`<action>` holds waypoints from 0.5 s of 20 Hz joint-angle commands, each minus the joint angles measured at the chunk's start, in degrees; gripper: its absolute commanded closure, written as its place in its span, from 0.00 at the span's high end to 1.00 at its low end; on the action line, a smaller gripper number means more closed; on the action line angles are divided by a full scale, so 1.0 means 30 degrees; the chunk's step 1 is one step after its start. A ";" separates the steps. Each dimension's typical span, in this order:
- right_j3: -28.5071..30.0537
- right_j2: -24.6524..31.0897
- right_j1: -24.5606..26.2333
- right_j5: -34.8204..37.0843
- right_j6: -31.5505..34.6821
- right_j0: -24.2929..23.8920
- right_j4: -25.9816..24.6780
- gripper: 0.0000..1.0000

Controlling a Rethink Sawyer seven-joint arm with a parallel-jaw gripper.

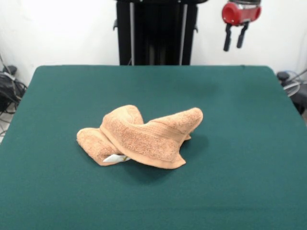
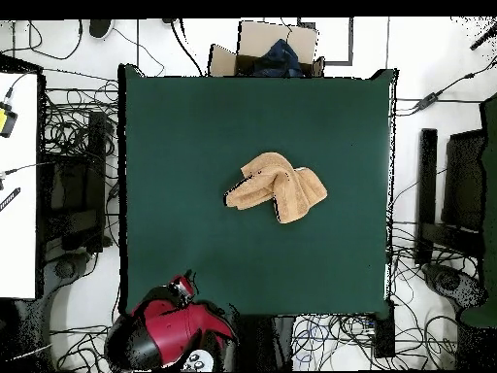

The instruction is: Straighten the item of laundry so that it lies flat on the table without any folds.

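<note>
A crumpled orange-tan towel [image 1: 141,138] is seen bunched into a thick, folded heap near the middle of the dark green table [image 1: 240,158], well apart from the claw [image 1: 234,42], which is held high above the table's far edge and off to one side. The claw's two black fingers [image 1: 227,37] are shown hanging downward from a red wrist, parted by a clear gap, and nothing is gripped between them. In the front view the towel is placed below the claw and away to its side, nearer the camera, with open green felt lying between the two.

The cloth is doubled over itself in several rolls: one lobe is raised and pointed toward the claw's side of the table, while another rounded fold is turned away from it. A woven border band is visible along the upper fold, and a small white tag [image 1: 116,157] is seen poking out from under the heap's near edge, on the side farther from the claw.

In the overhead view the towel [image 2: 279,186] is shown close to the table's [image 2: 165,126] centre, and the red and black arm [image 2: 173,325] is seen drawn back past the table's edge, at one corner, with the claw [image 2: 182,286] just over that edge. No part of the arm is in contact with the cloth.
</note>
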 commanded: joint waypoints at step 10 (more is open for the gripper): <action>-0.1444 0.1891 -0.2170 0.7363 -0.1081 -0.2456 -0.2453 1.00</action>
